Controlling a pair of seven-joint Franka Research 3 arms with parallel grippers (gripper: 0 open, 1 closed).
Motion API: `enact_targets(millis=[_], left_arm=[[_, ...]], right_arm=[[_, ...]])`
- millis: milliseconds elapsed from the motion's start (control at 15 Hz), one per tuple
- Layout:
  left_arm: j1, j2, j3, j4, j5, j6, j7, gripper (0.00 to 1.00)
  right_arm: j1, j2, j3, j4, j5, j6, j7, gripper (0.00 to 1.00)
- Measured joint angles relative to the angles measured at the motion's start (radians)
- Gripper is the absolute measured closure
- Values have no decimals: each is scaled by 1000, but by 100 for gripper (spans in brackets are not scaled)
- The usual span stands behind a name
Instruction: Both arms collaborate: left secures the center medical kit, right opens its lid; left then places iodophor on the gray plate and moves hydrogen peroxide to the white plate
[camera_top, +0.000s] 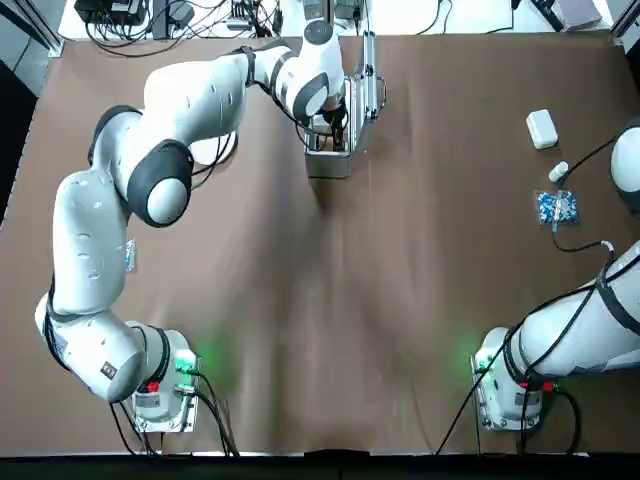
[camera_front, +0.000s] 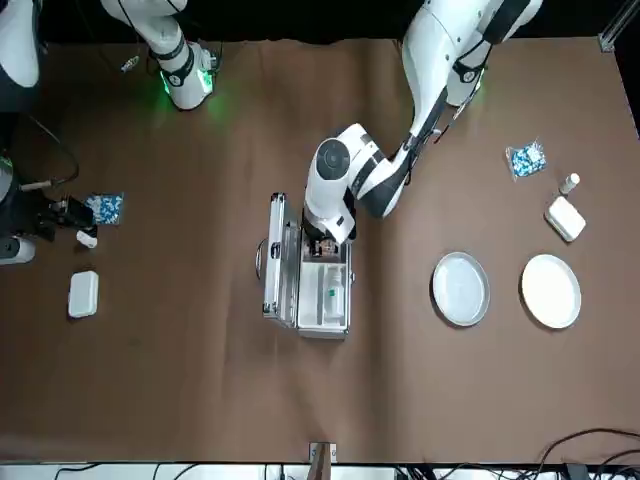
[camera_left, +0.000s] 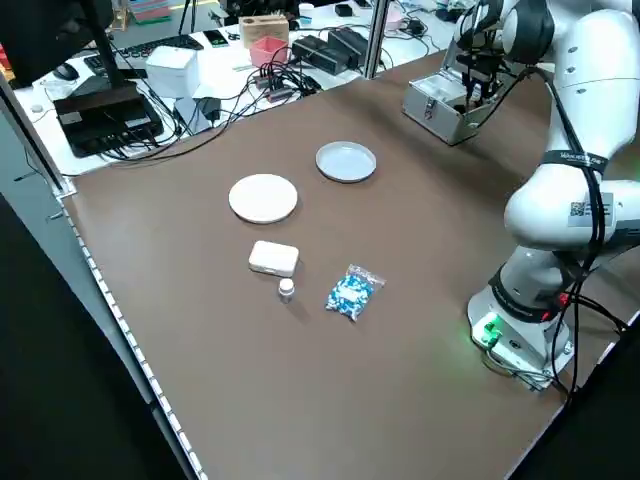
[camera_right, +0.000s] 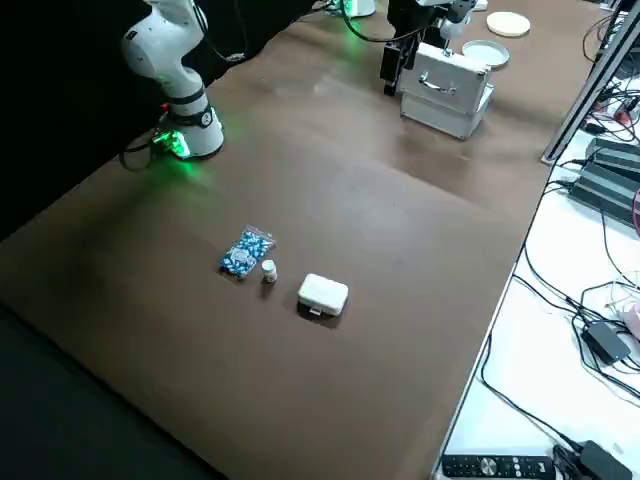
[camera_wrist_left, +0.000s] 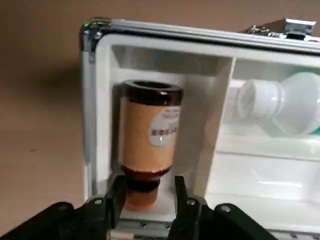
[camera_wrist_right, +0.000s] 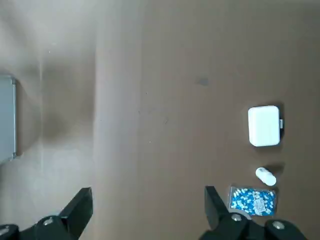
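Nearest us in the left wrist view is the left hand (camera_wrist_left: 150, 187), its two fingers apart on either side of the capped neck of the brown iodophor bottle (camera_wrist_left: 150, 132); we can't tell whether they touch it. The bottle lies in an end compartment of the medical kit (camera_front: 321, 330). Across a divider (camera_wrist_left: 217, 120), in the neighboring section, we see the hydrogen peroxide bottle (camera_wrist_left: 295, 102), pale with a white cap.

The kit sits on the counter (camera_front: 200, 380) with its lid (camera_front: 281, 262) open, standing up along the kit's right side, handle (camera_front: 259, 259) outward. To the right of the kit, well apart from it, the right hand (camera_wrist_right: 149, 191) hangs above the counter, fingers wide apart with nothing between them. Also on that side we have a white case (camera_front: 83, 294), a small white bottle (camera_front: 87, 239) and a blue-and-white packet (camera_front: 105, 208).

To the left of the kit lie the gray plate (camera_front: 461, 289) and, farther out, the white plate (camera_front: 551, 291), both bare. Beyond them, toward the robot, we find another white case (camera_front: 566, 220), small bottle (camera_front: 570, 184) and packet (camera_front: 526, 159).
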Motion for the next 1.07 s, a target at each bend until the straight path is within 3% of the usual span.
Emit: enact_targets(millis=[1067], left_arm=[[-50, 24, 38, 6, 0, 19, 0, 56]], right_arm=[[18, 0, -3, -6, 0, -2, 0, 1]])
